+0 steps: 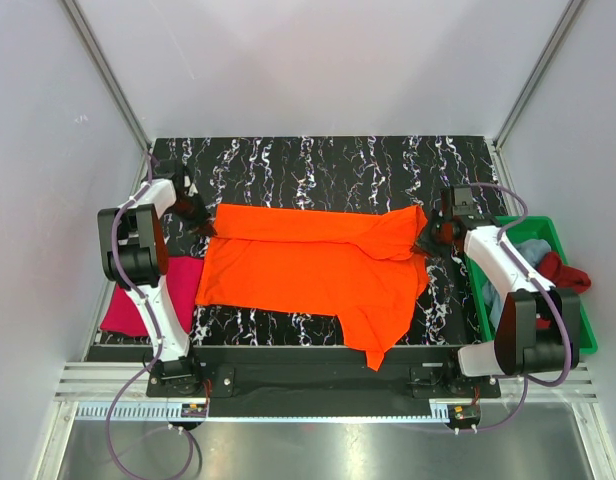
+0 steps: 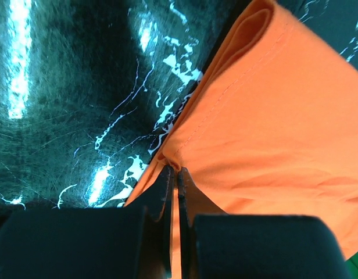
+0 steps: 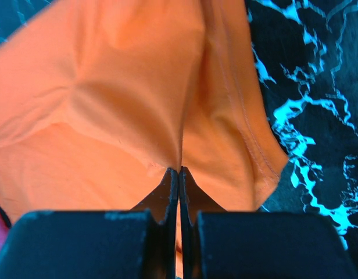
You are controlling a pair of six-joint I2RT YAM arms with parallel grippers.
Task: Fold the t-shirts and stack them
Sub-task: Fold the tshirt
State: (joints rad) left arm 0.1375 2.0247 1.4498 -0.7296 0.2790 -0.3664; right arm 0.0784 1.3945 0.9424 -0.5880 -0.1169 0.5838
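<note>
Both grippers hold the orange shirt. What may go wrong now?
The left gripper pinches only the hem of the orange shirt, so it may slip out. One sleeve lies past the table's near edge and may drag. Cloth bunches at the right gripper, so the fold may skew.

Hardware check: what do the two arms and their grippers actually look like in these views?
The left arm and right arm have white links, bulky black joint housings and looping purple cables. The left gripper and right gripper carry black wedge-shaped fingers on black blocks.
</note>
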